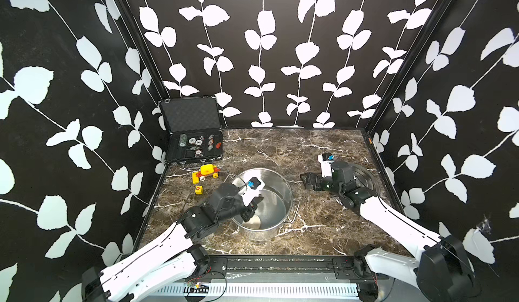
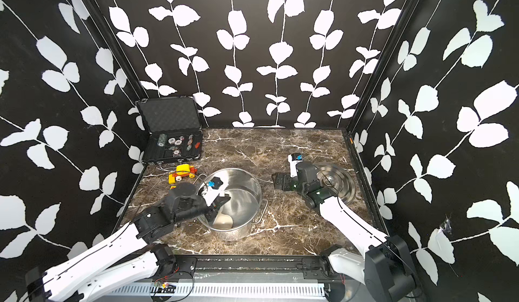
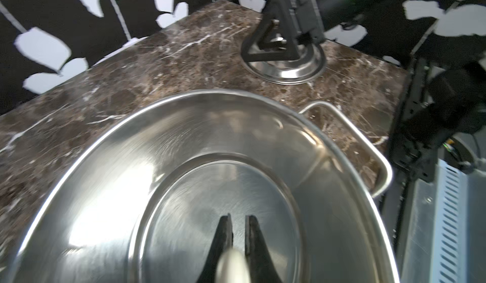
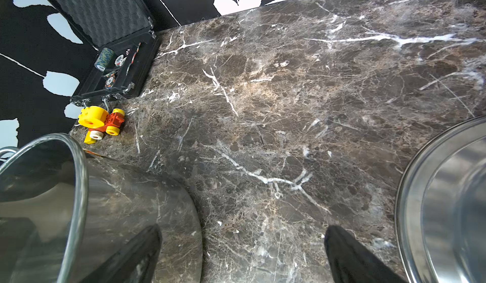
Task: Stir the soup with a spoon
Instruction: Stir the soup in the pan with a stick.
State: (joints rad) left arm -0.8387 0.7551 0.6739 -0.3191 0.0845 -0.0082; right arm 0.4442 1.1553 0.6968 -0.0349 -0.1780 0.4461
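On the marble counter (image 1: 309, 151), the spoon (image 2: 223, 220) was recorded pinched by its handle in the left pincer (image 3: 238, 223) inside the steel pot (image 1: 280, 185), long axis steeply downward and bowl near the pot floor, while the right pincer (image 1: 307, 180) was noted spread, well apart.

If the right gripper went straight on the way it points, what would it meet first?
Probably the marble tabletop between steel pot and lid; the open right gripper seems angled down there, depth unclear.

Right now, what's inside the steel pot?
Inside the pot: the left gripper, shut on the spoon, whose white bowl sits low by the near wall. Bare steel floor shows elsewhere. The gripper covers most of the handle.
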